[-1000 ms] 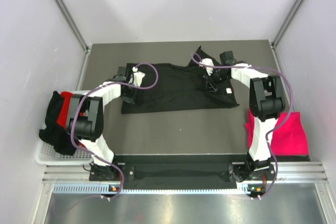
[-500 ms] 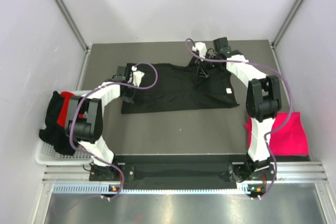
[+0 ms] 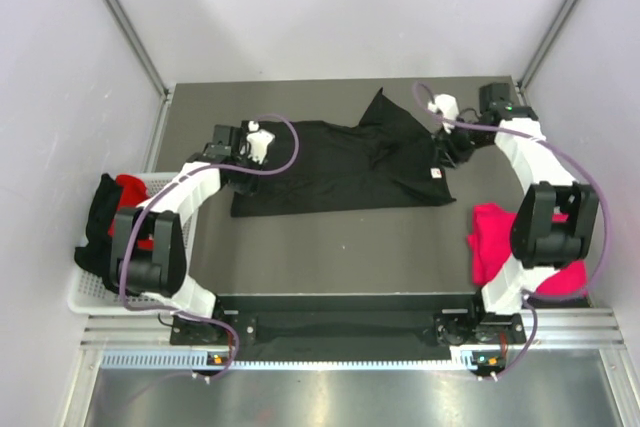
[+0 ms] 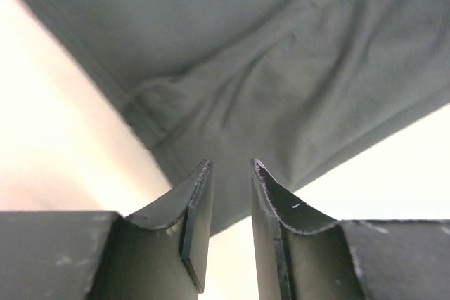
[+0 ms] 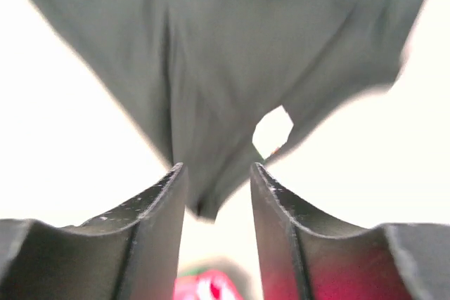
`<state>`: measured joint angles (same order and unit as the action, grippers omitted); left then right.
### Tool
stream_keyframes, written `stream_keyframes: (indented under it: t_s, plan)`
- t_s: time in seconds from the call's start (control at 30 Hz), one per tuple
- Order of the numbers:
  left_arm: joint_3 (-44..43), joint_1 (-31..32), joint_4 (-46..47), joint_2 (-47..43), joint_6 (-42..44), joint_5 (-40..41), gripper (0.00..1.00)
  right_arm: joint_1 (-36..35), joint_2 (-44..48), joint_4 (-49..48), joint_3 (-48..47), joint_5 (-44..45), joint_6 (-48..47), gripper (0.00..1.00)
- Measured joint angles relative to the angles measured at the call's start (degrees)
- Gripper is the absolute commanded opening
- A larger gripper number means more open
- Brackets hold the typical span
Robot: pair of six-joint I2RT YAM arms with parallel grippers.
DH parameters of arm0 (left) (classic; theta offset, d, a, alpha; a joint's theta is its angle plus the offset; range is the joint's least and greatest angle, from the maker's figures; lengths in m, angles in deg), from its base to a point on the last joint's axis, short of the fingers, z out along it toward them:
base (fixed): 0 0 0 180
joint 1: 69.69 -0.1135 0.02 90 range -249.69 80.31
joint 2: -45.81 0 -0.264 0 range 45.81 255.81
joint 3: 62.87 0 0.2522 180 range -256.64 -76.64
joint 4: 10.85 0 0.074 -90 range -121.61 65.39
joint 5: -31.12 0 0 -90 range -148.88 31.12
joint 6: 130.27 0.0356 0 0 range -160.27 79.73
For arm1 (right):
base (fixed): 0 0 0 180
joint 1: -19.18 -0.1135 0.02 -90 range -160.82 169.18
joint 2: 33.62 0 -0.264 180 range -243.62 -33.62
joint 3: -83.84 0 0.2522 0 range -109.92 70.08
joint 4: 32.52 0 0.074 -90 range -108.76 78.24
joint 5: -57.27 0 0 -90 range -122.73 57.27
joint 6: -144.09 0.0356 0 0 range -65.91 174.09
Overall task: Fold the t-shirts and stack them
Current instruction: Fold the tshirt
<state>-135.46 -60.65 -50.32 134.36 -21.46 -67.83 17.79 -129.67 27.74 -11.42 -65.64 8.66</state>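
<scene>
Black t-shirt (image 3: 340, 167) lies spread across the middle of the grey table (image 3: 340, 247), long side running left to right, with a pointed flap of cloth sticking up toward the far edge and a small white tag (image 3: 436, 173) near its right end. The left gripper (image 3: 238, 152) is at the shirt's left end and the right gripper (image 3: 445, 152) at its right end, just by the tag. In the left wrist view the left gripper (image 4: 230, 166) has its jaws a little apart, with nothing between them; the dark cloth, creased along a seam, lies just beyond the fingertips (image 4: 200, 173). In the right wrist view the right gripper (image 5: 216, 168) also has its jaws apart with a clear gap. A corner of the black cloth comes down toward that gap but is not pinched, and the small white tag shows on the cloth above it. A bright pink t-shirt (image 3: 492, 232) sits bunched at the right side of the table, partly hidden behind the right arm. At the left edge a white wire basket (image 3: 85, 292) holds another black t-shirt (image 3: 100, 227) draped over its rim and a red t-shirt (image 3: 130, 192) beside it.
</scene>
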Motion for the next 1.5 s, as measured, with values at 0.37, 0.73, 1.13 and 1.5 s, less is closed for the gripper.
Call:
stream_keyframes:
  t_s: [0.37,0.73,1.13,1.5]
  plan:
    - [1.0,0.0,-2.6,6.5,0.2,-2.2,0.31,9.7,-14.9,21.6,-2.4,-3.3,-12.0,0.47]
    - [0.9,0.0,-2.5,8.6,0.2,-1.7,0.31,9.9,-24.3,28.2,-8.7,-5.8,-16.3,0.44]
    - [0.6,0.1,-2.5,9.1,0.5,-0.3,0.29,10.1,-26.4,29.7,-12.5,-5.9,-16.4,0.11]
    - [0.0,0.4,-2.8,9.7,0.4,0.9,0.28,11.9,-29.5,29.6,-14.3,-3.9,-15.4,0.11]
